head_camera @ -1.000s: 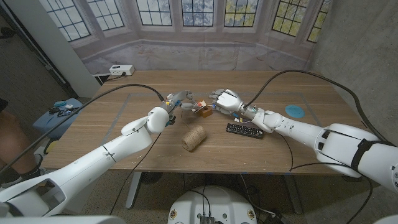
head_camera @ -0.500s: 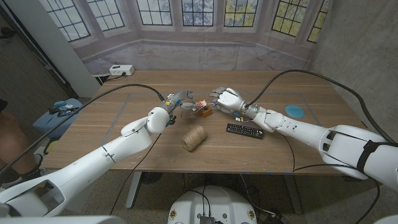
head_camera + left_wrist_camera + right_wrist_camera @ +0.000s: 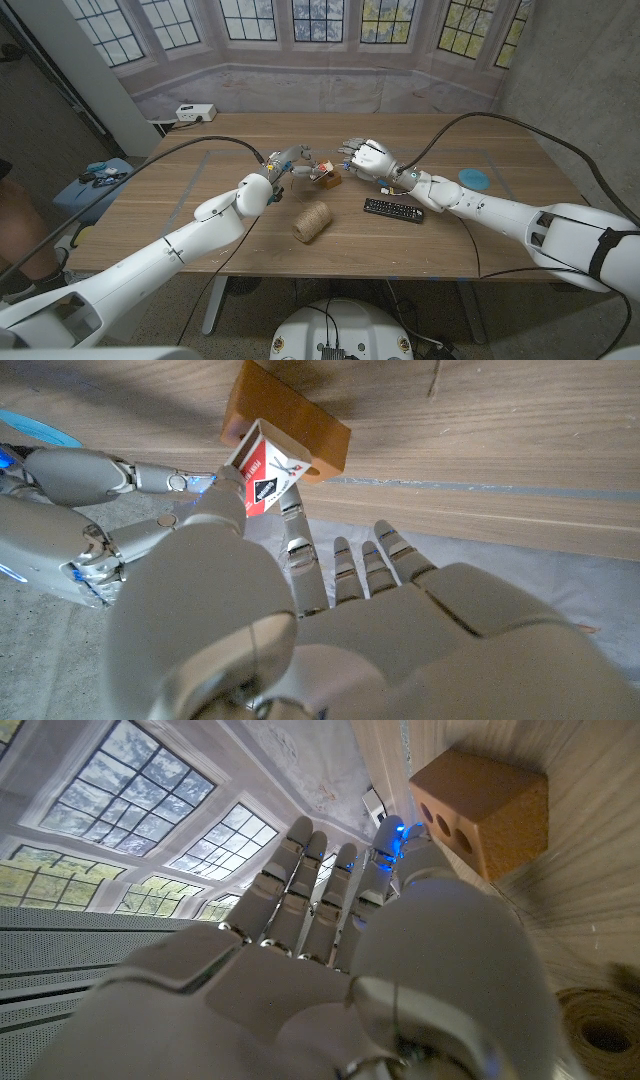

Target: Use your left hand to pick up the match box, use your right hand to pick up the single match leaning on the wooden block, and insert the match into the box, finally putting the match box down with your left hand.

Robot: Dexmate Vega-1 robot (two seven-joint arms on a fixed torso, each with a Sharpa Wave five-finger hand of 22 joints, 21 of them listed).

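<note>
Two steps look done: left hand [image 3: 287,162] pinches the box [image 3: 264,472] by the block [image 3: 331,180]; right hand [image 3: 366,157], thumb and index finger pinched, holds the match.

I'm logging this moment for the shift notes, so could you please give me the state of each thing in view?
match box: held by the left hand, beside the block
left hand: holds the match box
right hand: thumb and index finger pinch a match
wooden block: on the table
twine roll: lying on its side
remote: flat on the table

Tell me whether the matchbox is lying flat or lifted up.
Lifted: the left robot hand pinches the matchbox, tilted, beside the wooden block.
</note>
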